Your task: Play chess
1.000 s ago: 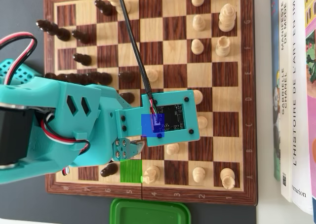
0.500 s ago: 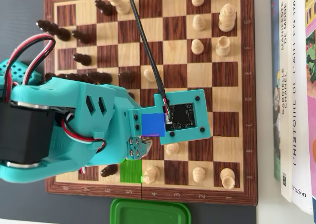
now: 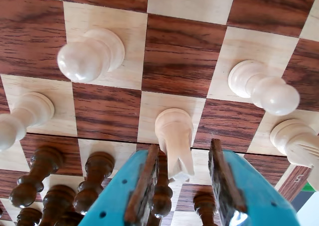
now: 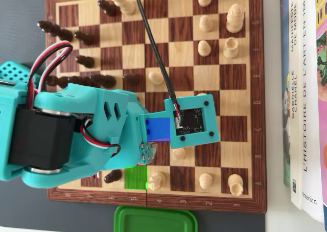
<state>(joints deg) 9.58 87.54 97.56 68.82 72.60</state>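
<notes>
The game is well under way on the folding wooden chessboard [image 4: 153, 96]: dark and light pieces stand scattered off their home rows, so several moves look already made. The move in hand is only at its reaching stage.

In the wrist view the teal two-finger jaws [image 3: 183, 178] stand apart, released, with nothing gripped. A pale turned-wood chess piece with a notched top [image 3: 174, 141] stands upright in the gap between them, slightly nearer the left finger, its base on a light square. I cannot tell whether either brown pad touches it; a sliver of space seems to show on the right side. This piece appears to be the one meant to move.

Beyond the jaws, to the left, a pale round-headed pawn [image 3: 87, 56] stands well apart; to the right another pale pawn [image 3: 264, 89] is near. A cluster of dark brown turned pieces [image 3: 65, 186] sits close beside and beneath the left finger.

In the overhead view the teal arm [image 4: 76, 135] covers the jaws. A bright green marked square [image 4: 134, 178] lies near the board's lower edge.

Left to do, by my judgement: closing on the piece, lifting it clear of its dark neighbours, and setting it on its target square.
</notes>
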